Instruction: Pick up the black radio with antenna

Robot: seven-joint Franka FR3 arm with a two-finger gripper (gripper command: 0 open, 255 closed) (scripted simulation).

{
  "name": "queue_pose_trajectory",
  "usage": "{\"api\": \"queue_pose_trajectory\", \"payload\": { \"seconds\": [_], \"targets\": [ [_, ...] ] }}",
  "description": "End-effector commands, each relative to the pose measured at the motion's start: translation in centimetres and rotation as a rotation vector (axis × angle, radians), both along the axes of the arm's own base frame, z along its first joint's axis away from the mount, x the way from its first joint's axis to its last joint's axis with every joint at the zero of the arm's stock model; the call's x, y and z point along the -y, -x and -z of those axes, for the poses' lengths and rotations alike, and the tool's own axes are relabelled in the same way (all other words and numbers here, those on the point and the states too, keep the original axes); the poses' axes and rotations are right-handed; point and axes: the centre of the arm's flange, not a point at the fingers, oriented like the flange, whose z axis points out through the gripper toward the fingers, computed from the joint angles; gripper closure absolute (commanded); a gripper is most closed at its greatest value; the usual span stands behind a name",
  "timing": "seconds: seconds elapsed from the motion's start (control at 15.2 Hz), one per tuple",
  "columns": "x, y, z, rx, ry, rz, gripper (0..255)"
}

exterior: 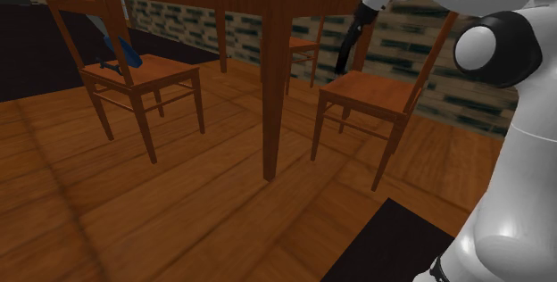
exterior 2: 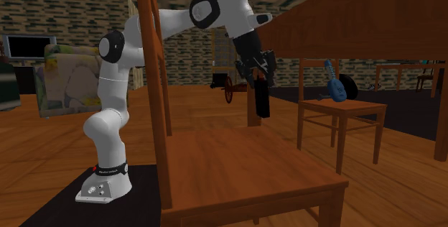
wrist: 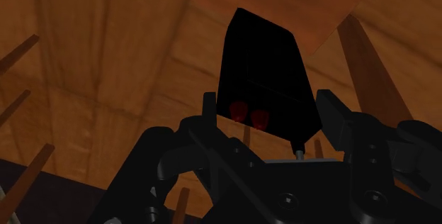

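The white arm [exterior 2: 224, 4] rises from its stand, folds at a high elbow and slants downward, wrist aimed at the wooden floor [exterior 2: 402, 197]. Its jaws pinch the upper end of a black boxy radio [exterior 2: 263, 99], which hangs in the air near a brown wooden chair [exterior: 370, 91].

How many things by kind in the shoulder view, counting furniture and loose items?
table: 1
chairs: 3 (left chair, right chair, far chair partly hidden behind the table)
black radio, clasped in the tool: 1
blue object on the left chair: 1
Total: 6
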Motion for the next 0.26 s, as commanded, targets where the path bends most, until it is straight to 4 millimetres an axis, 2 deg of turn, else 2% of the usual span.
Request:
{"api": "queue_pose_trajectory", "payload": {
  "seconds": [0.0,0.2],
  "targets": [
    [-0.05,-0.02,-1.08,0.0,0.0,0.0,255],
    [-0.06,-0.02,-1.69,0.0,0.0,0.0,255]
  ]
}}
